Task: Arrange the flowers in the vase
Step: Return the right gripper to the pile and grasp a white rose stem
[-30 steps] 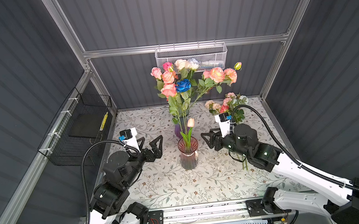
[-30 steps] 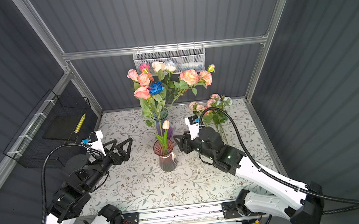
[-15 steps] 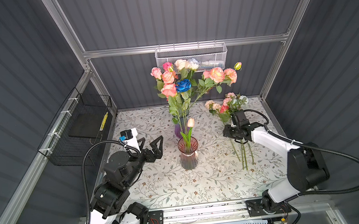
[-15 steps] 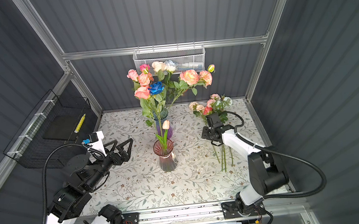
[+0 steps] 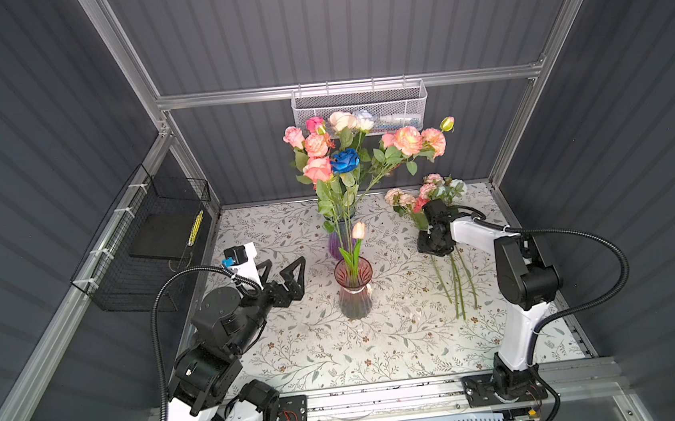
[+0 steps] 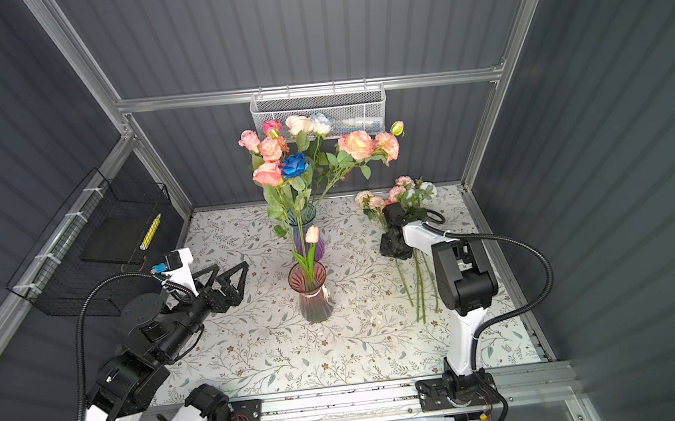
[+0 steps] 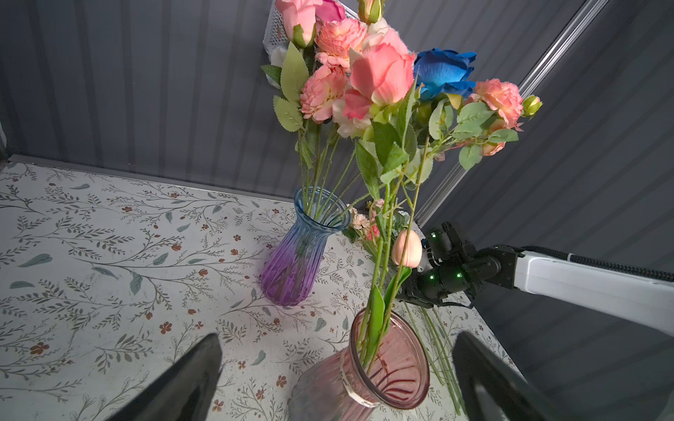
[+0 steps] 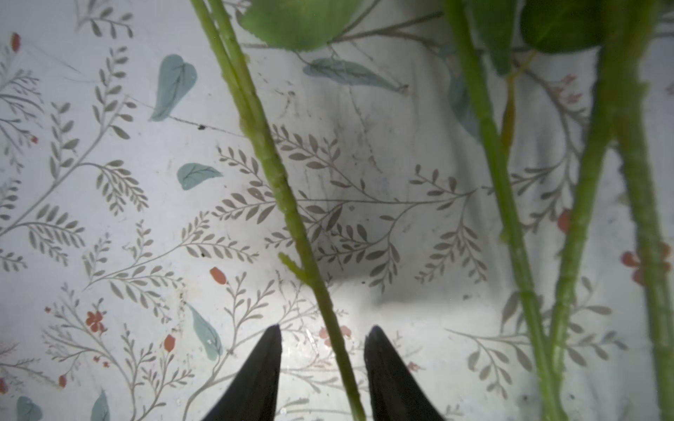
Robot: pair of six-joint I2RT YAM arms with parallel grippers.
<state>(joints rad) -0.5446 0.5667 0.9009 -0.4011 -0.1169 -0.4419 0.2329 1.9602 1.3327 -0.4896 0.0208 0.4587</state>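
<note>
While a stem [image 8: 281,189] is running lengthwise between the right hand's [image 8: 324,330] parted fingers [image 8: 262,371], seemingly untouched, the open left hand [image 5: 285,266] is hovering well apart.

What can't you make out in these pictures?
- Right tool: the right arm covers it in both top views; the right wrist view's bottom edge crops it.
- Loose flowers: the same arm covers their mid-stems in both top views; the right wrist view crops the blooms.
- White basket contents: behind mesh, too small in both top views.
- Pink vase base: cut by the left wrist view's bottom edge.
</note>
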